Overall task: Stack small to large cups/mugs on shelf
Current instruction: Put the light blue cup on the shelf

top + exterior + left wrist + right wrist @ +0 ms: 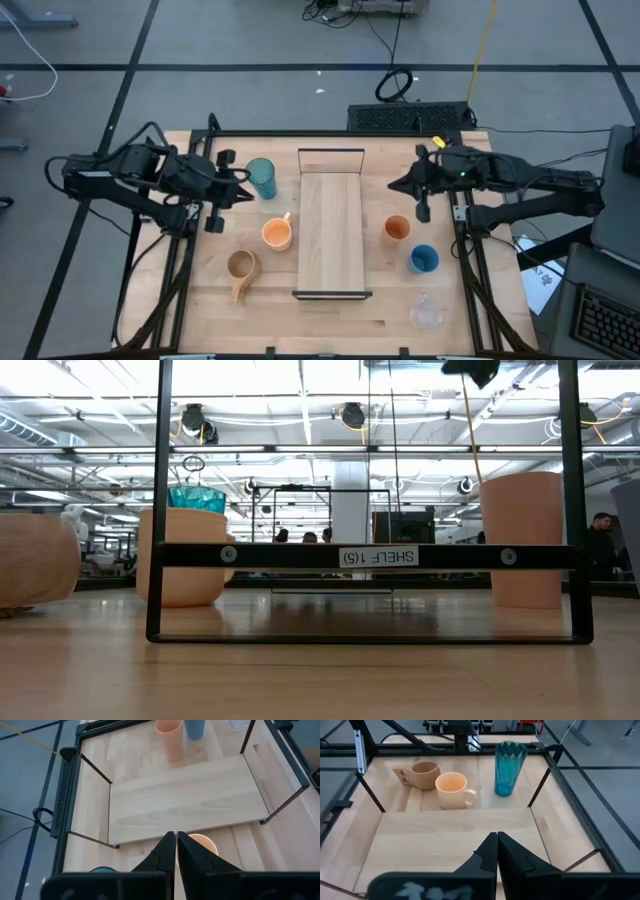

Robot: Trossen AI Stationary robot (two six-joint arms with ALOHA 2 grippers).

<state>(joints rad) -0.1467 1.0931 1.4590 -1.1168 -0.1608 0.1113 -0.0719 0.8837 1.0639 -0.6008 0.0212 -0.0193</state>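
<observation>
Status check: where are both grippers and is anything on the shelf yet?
Left gripper shut, empty, beside teal tumbler. Right gripper shut, empty, at shelf's far right. Shelf bare; all cups on table. Nothing blocking.

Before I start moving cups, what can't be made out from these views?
- Tiny clear glass: high view, too faint to read its shape.
- Teal tumbler: low view, only its rim shows behind the orange mug.
- Blue cup: left wrist view, cut off by the picture edge.

Overhead, table-level and wrist views share the shelf (331,234).
</observation>
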